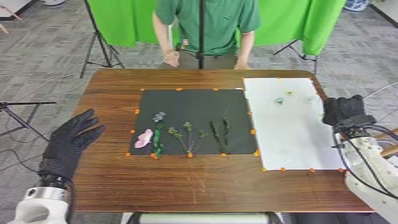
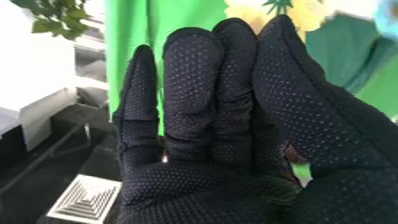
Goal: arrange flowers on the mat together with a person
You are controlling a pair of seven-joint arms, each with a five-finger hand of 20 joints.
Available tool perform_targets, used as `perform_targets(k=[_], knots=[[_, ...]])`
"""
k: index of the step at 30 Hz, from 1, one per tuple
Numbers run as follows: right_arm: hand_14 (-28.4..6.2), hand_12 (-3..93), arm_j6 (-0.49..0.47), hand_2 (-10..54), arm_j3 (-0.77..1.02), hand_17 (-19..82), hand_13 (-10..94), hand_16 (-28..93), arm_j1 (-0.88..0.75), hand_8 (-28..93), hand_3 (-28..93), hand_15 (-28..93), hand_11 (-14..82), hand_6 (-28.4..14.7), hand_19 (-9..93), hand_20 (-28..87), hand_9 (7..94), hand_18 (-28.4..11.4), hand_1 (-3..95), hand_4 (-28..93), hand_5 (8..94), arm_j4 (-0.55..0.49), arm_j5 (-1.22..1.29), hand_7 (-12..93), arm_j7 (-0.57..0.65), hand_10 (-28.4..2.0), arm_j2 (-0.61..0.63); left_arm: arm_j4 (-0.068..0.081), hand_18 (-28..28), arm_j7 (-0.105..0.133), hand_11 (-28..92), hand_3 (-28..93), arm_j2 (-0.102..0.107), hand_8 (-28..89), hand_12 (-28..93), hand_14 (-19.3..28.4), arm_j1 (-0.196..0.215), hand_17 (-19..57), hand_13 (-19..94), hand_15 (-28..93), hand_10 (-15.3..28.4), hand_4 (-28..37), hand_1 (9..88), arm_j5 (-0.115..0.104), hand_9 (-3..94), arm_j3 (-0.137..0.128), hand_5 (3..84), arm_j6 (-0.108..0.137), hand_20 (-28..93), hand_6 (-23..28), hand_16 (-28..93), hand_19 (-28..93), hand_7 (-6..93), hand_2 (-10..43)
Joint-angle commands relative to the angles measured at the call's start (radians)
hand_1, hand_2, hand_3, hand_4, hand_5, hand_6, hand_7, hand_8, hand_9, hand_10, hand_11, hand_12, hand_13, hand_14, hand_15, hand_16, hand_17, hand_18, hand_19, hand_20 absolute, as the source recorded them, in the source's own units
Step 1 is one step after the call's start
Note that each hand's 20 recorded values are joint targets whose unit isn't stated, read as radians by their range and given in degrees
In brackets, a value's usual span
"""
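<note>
The black fabric-gloved right hand (image 1: pixel 345 109) has curled fingers, the left hand (image 1: pixel 67 145) spread ones; a pink oval flower (image 1: pixel 143 139) lies on the rectangular black mat (image 1: pixel 187 116).

Pink flower (image 1: pixel 143 139), green sprigs (image 1: pixel 189 143) on black mat (image 1: pixel 182 106); white mat (image 1: pixel 298 142) alongside

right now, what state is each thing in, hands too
Left hand, open
Right hand, closed
Black mat, flat, orange tape along edges
White mat, flat, orange tape along edges
Pink flower, lying on black mat
Leafy sprigs, lying spread out
Dark stems, lying side by side
</note>
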Motion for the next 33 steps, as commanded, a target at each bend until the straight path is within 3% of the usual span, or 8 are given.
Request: perform_targets(k=[1,6,10,17,26,33], knots=[[-3.6,56.6,0.092,-9.5,-0.031,26,68,39,0.080,-2,82,56,29.8,5.8,63,37,78.0,-14.1,47.5,-28,67.0,-0.149,-0.027,55,-0.082,-4.1,-0.054,0.000,23.2,-0.004,28,69,-0.002,-8,14,17.8,0.016,-2.9,32,35,14.1,-25.4,28.4,-0.004,33.9,0.001,40.7,0.006,5,4.3,-2,51,16.8,4.1],[-3.7,56.5,0.082,-9.5,-0.199,26,67,39,0.243,-2,82,56,29.9,5.7,63,38,77.8,-14.1,47.3,-28,66.9,-0.177,0.020,55,-0.209,-4.3,-0.150,-0.005,23.1,-0.009,28,69,-0.007,-8,14,17.7,0.027,-2.8,32,35,14.0,-25.3,28.4,-0.003,33.8,0.000,40.6,0.009,5,4.3,-2,51,16.6,4.1],[-3.8,56.7,0.063,-9.5,-0.370,26,67,39,0.388,-2,82,56,30.2,5.7,63,38,77.4,-14.0,47.3,-28,66.8,-0.149,0.064,55,-0.313,-4.3,-0.236,-0.003,23.1,-0.013,28,69,-0.009,-8,14,17.7,0.023,-2.9,32,35,14.0,-25.3,28.4,-0.002,33.8,0.005,40.6,0.008,5,4.3,-2,51,16.6,4.1],[-4.0,56.6,0.019,-9.5,-0.508,26,67,39,0.504,-2,82,57,30.4,5.7,63,38,76.9,-14.0,47.1,-28,66.4,-0.091,0.101,56,-0.432,-4.5,-0.384,-0.001,23.2,-0.023,28,69,-0.013,-8,14,17.7,0.017,-2.9,32,35,14.0,-25.3,28.4,0.002,33.9,0.015,40.7,0.007,5,4.3,-2,51,16.8,4.1],[-4.1,56.6,0.004,-9.5,-0.679,26,66,39,0.614,-2,82,57,30.8,5.8,63,38,76.5,-14.0,46.8,-28,66.0,-0.058,0.108,56,-0.447,-4.6,-0.469,0.007,23.2,-0.028,28,69,-0.016,-8,14,17.8,0.006,-2.9,32,35,14.0,-25.4,28.3,0.003,33.9,0.017,40.7,0.003,5,4.3,-2,51,16.8,4.1],[-4.0,56.5,-0.039,-9.5,-0.783,26,66,39,0.675,-2,82,58,31.1,5.9,63,38,76.3,-14.0,46.9,-28,65.8,-0.012,0.089,57,-0.415,-4.6,-0.502,0.007,23.2,-0.024,28,69,-0.007,-8,14,17.7,0.007,-2.9,32,34,14.1,-25.4,28.4,0.000,34.0,0.020,40.7,0.006,5,4.3,-2,51,16.8,4.1]])
